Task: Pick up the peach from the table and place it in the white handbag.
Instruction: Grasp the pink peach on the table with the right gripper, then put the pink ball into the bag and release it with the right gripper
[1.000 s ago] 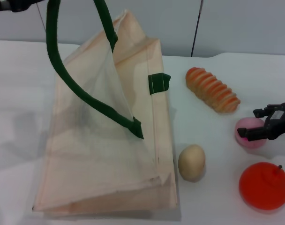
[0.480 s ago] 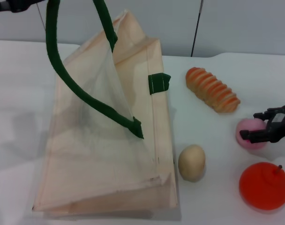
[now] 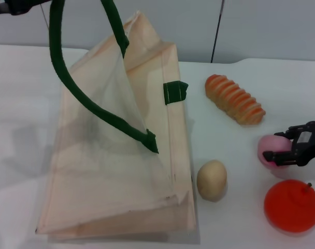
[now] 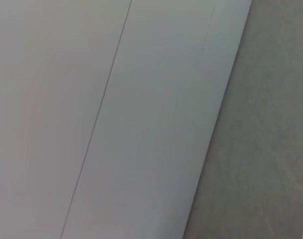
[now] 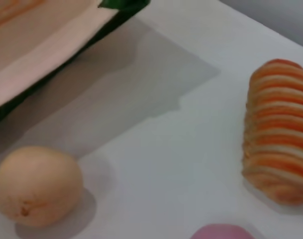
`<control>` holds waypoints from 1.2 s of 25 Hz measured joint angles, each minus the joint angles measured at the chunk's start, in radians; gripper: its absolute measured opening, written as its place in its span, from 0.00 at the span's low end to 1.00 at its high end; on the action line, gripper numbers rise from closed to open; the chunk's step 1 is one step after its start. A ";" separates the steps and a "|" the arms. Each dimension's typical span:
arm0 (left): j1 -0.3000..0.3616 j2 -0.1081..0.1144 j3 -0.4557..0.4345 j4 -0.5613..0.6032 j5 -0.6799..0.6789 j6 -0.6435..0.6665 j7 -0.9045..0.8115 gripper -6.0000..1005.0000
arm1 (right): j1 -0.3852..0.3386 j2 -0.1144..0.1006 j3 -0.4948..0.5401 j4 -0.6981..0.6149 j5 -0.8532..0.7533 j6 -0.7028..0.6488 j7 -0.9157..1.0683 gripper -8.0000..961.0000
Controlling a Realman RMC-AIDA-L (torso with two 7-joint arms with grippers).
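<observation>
The white handbag (image 3: pixel 111 155) lies on the left of the table, and one dark green handle (image 3: pixel 69 78) is lifted so that it runs up out of the top of the head view. Only a dark part of my left gripper (image 3: pixel 12 6) shows at the top left corner, near that handle. The pale-pink peach (image 3: pixel 268 146) sits at the right of the table. My right gripper (image 3: pixel 278 142) is open, with one black finger on each side of the peach. The right wrist view shows only the peach's top edge (image 5: pixel 222 232).
A beige potato (image 3: pixel 212 179) lies beside the bag's near right corner, also in the right wrist view (image 5: pixel 37 185). A striped orange bread roll (image 3: pixel 234 98) lies behind the peach. An orange-red round fruit (image 3: pixel 292 205) sits just in front of it.
My right gripper has moved down and nearer around the peach, and the peach has shifted slightly left. The bag and its lifted handle have stayed in place.
</observation>
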 joint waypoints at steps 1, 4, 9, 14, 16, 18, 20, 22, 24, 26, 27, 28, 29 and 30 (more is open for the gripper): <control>-0.001 0.000 0.000 0.000 0.000 0.000 0.000 0.15 | 0.000 0.000 0.002 0.000 0.002 0.001 -0.005 0.73; -0.002 -0.001 0.000 0.000 0.000 0.000 0.000 0.15 | 0.001 0.001 0.004 0.000 0.007 0.001 -0.016 0.70; -0.003 -0.001 0.000 0.000 0.000 0.000 0.000 0.15 | 0.003 0.000 0.005 -0.003 0.017 -0.001 -0.031 0.63; -0.004 -0.001 0.000 0.000 0.000 0.000 0.000 0.15 | 0.004 -0.001 0.008 -0.008 0.034 -0.002 -0.039 0.59; -0.004 -0.001 0.000 0.001 0.000 0.000 0.000 0.15 | 0.004 -0.002 0.009 -0.011 0.051 0.003 -0.051 0.57; -0.004 -0.001 0.000 0.001 0.000 0.000 -0.001 0.15 | 0.005 -0.002 0.009 -0.012 0.056 0.003 -0.052 0.56; -0.003 -0.001 0.000 0.001 0.000 0.000 -0.001 0.15 | 0.005 -0.003 0.009 -0.015 0.068 0.004 -0.052 0.54; -0.004 -0.001 0.000 0.002 0.000 0.000 -0.002 0.15 | 0.003 -0.004 0.009 -0.026 0.093 0.008 -0.053 0.54; -0.004 -0.001 0.000 0.002 0.000 0.001 -0.006 0.15 | -0.001 -0.004 0.009 -0.049 0.171 0.034 -0.057 0.53; -0.005 -0.001 0.000 0.002 0.000 0.001 -0.012 0.15 | -0.001 -0.004 0.009 -0.056 0.205 0.050 -0.062 0.52; -0.006 -0.001 0.000 0.002 0.000 0.001 -0.013 0.15 | -0.001 -0.005 0.009 -0.059 0.246 0.076 -0.074 0.52; -0.008 -0.001 0.000 0.002 0.000 0.001 -0.013 0.15 | 0.001 -0.005 0.008 -0.062 0.283 0.103 -0.088 0.52; -0.011 -0.001 0.000 0.002 0.000 0.002 -0.013 0.15 | 0.005 -0.005 0.006 -0.062 0.316 0.135 -0.103 0.51; -0.014 0.000 0.000 0.002 0.000 0.002 -0.013 0.15 | 0.013 -0.005 0.004 -0.062 0.339 0.163 -0.116 0.51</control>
